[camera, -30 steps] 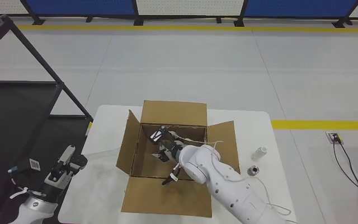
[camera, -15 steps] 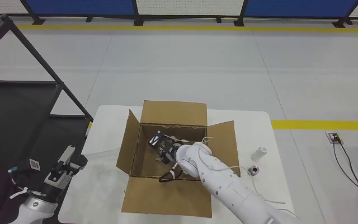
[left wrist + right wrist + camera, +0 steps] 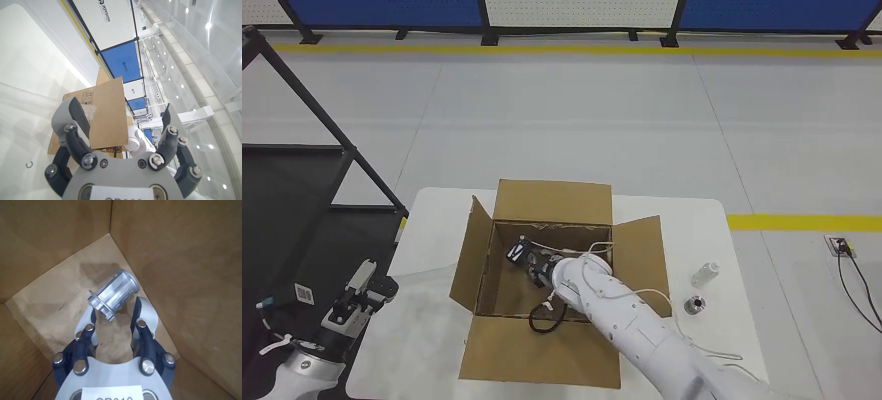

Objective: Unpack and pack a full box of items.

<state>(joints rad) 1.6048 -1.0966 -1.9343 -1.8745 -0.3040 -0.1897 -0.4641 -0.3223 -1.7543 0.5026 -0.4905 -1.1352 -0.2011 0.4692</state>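
Box: an open cardboard box (image 3: pixel 552 200) stands in the middle of the white table (image 3: pixel 692 225), all four flaps folded outward.
Right arm: it reaches down into the box from the near right, with its wrist in the far-left part of the inside.
Right gripper (image 3: pixel 115 305): partly open and holding nothing. Its fingers stand on either side of the flanged end of the metal part; I cannot tell whether one of them touches the flange.
Metal part (image 3: pixel 115 292): a grey ribbed cylinder with a flange at one end. It lies on its side on the box floor (image 3: pixel 56 298), close to one side wall and near a corner.
Left gripper (image 3: pixel 121 107): wide open and empty. It hangs beyond the table's near-left corner, well apart from the box, and points toward the box's left flap (image 3: pixel 105 113).
Bottle (image 3: pixel 704 272): a small clear one lying on the table to the right of the box.
Round piece (image 3: pixel 695 305): a small dark and silver item on the table, just near of the bottle.
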